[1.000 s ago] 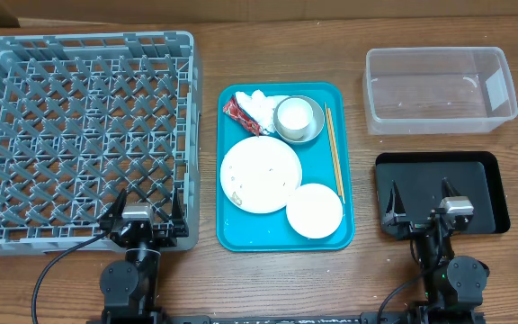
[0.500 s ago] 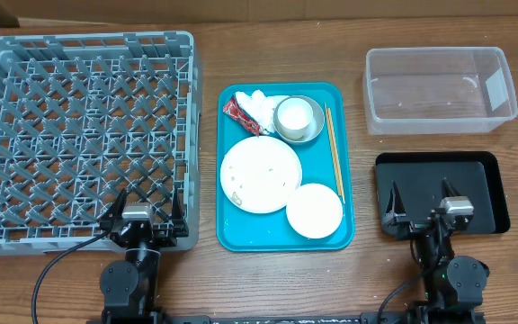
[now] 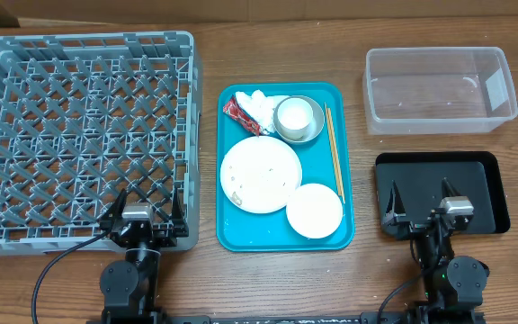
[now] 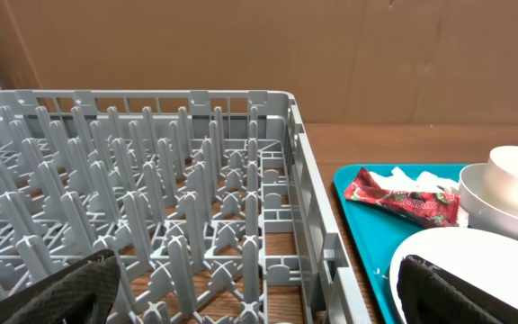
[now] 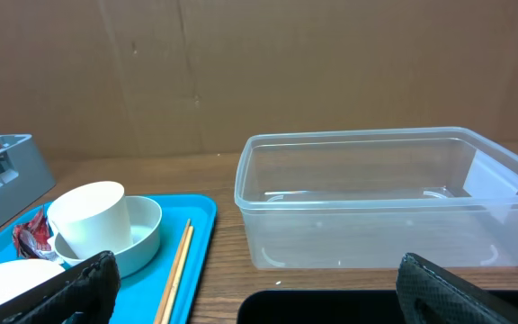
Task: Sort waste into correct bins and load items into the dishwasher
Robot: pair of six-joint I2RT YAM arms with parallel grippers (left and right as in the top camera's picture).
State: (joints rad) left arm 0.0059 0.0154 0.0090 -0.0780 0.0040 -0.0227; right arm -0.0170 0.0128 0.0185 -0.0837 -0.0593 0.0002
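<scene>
Left of the teal tray (image 3: 314, 158), the left hand (image 3: 145, 209) is spread open at the grey rack's (image 3: 79, 117) near wall. On the tray, specks on the plate (image 3: 261, 174) are too small to identify. Right of the tray, the right hand (image 3: 419, 203) is spread open over the black bin (image 3: 439, 166).

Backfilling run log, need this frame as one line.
state: nothing sorted | left jaws: open, at rack | right jaws: open, over black tray | dishes, napkin, wrapper: on teal tray | clear tub: empty

Grey lattice rack (image 3: 84, 135) at my 10 o'clock; teal tray (image 3: 250, 231), red wrapper (image 3: 237, 113), white cup (image 3: 296, 115); black tray (image 3: 475, 171), clear tub (image 3: 439, 51).
</scene>
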